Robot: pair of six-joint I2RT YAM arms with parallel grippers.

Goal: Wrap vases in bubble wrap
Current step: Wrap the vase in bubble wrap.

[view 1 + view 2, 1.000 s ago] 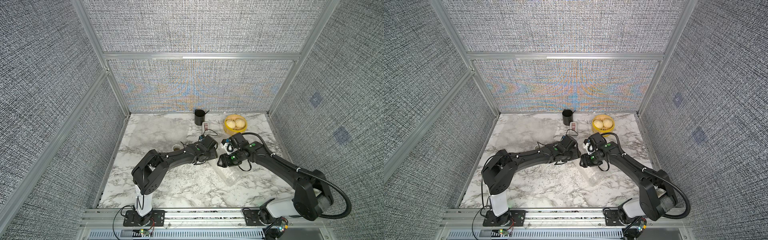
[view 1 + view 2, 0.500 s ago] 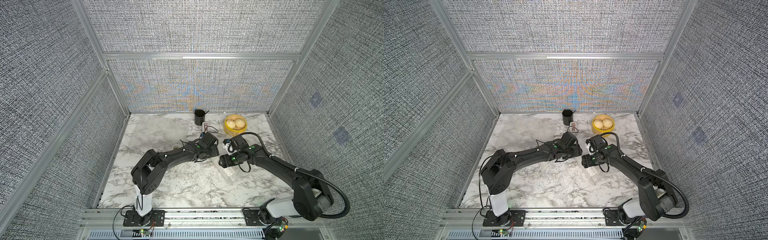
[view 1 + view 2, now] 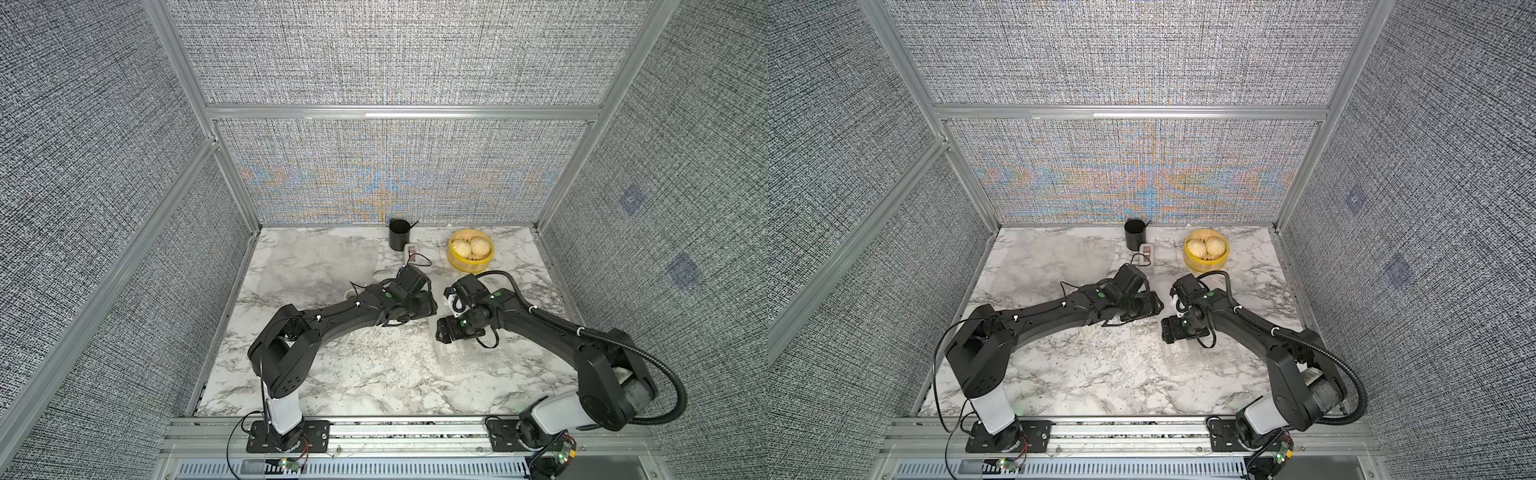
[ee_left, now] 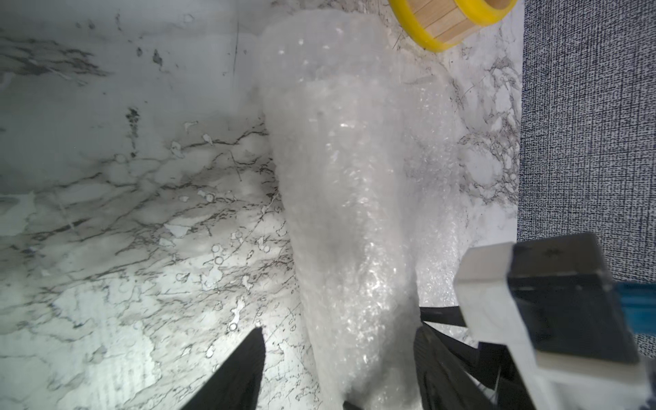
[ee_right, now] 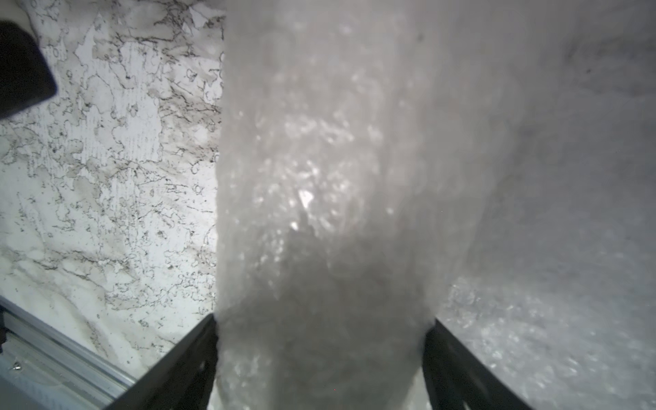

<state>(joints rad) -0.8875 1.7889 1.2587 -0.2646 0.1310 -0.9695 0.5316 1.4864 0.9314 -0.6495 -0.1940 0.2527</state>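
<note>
Black fingers (image 5: pixel 191 355) of right gripper (image 5: pixel 323 317): spread wider than a second ago, one either side of the rolled bubble wrap (image 5: pixel 319 159) and touching it — whether they press or merely flank it, I cannot tell.
Meaning for the task: that widening reads as a letting-go, so I judge this bundle's rolling near done; loose wrap could spring open.
Left gripper (image 4: pixel 339 326): fingers apart, unchanged, astride the same roll; bare marble shows between one finger and the roll, so nothing is clamped.
Wrap's place: a whitish tapering bundle lying on the marble table (image 3: pixel 332 374), on the robot's side of the yellow basket (image 3: pixel 469 266), one end near it; a flat flap spreads beside the roll.
Tall vase: presumably inside the roll — only a pale mass shows through, ribs and rim unreadable.
Short vase (image 3: pixel 1089 330): probably the white sliver under the left arm (image 3: pixel 1038 320), farther from the basket than the roll; mostly covered.
Top views: gripper heads hide the roll, and the clear sheet barely separates from the marble.
Right wrist view: close and blurred, both ends of the roll cut off.
</note>
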